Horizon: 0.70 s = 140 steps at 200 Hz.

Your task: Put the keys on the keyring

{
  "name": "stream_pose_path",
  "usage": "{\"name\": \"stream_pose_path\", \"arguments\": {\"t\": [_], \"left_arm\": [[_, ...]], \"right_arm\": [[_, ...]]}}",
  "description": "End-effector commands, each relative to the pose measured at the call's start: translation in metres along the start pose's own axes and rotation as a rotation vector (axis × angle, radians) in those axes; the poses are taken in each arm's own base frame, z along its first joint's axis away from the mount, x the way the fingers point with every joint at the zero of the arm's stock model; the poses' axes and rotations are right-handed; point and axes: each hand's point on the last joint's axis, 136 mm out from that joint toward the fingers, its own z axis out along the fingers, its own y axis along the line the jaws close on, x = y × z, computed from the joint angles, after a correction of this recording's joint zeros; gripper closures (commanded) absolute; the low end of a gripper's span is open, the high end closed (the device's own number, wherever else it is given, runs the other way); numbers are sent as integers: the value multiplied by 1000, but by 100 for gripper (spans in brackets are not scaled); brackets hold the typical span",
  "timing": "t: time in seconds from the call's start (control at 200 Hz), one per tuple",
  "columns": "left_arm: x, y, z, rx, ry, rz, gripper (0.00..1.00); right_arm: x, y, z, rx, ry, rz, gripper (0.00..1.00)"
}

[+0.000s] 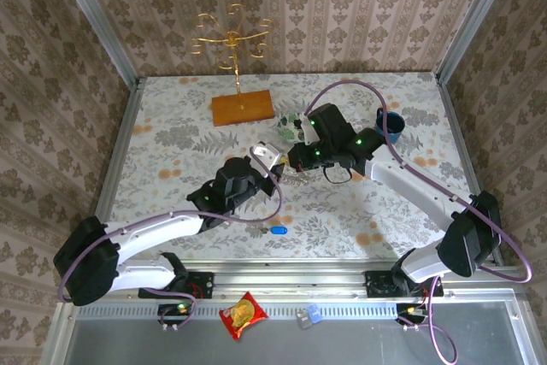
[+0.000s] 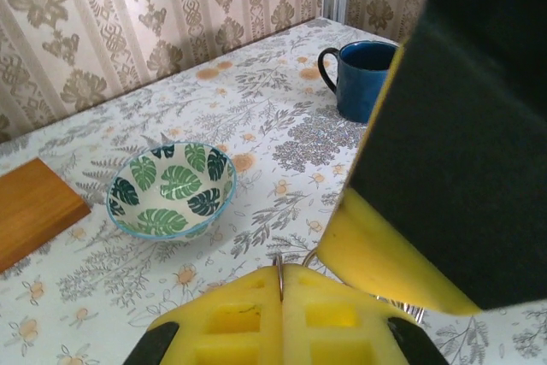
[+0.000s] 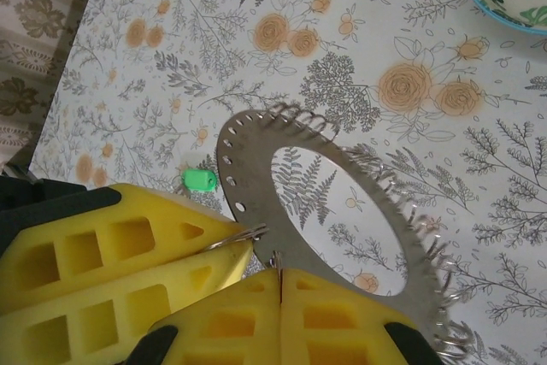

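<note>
Holds keyring [image 3: 244, 160] above mid-table, with right gripper [image 3: 280, 275] closed on its rim and left gripper [image 2: 280, 284] closed on small wire loop [image 3: 242, 232] at that rim. Leaves green key [image 3: 201, 180] and blue key [image 1: 275, 231] loose on table [image 1: 171, 151], blue nearer.

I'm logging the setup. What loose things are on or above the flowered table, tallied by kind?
keys: 2, blue key and green key
keyring: 1
bowl: 1
mug: 1
jewellery stand: 1
total: 6
</note>
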Motion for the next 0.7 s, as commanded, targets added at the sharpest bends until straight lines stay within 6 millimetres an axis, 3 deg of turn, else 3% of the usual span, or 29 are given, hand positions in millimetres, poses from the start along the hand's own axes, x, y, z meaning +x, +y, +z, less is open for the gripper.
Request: {"name": "stream_pose_path", "arguments": {"t": [0.0, 0.035, 0.175, 0.195, 0.295, 0.47, 0.695], "left_arm": [[-27, 6, -5, -37, -38, -124, 100], [-27, 9, -5, -53, -32, -152, 100], [-28, 23, -6, -141, -15, -312, 100], [-27, 26, -7, -160, -8, -342, 100], [-24, 38, -10, -238, 26, -465, 100], [-24, 52, -18, -348, 63, -659, 100], [-3, 51, -23, -447, 202, -966, 100]], "right_arm": [[-5, 5, -10, -17, -39, -37, 100], [-5, 5, -11, -15, -43, -39, 100], [-11, -3, -18, 29, -77, -72, 80], [-16, 0, -30, 25, -113, -88, 78], [-25, -2, -48, 61, -197, -148, 72], [-29, 8, -68, 28, -335, -268, 70], [-7, 36, -49, -66, -430, -539, 73]]}}
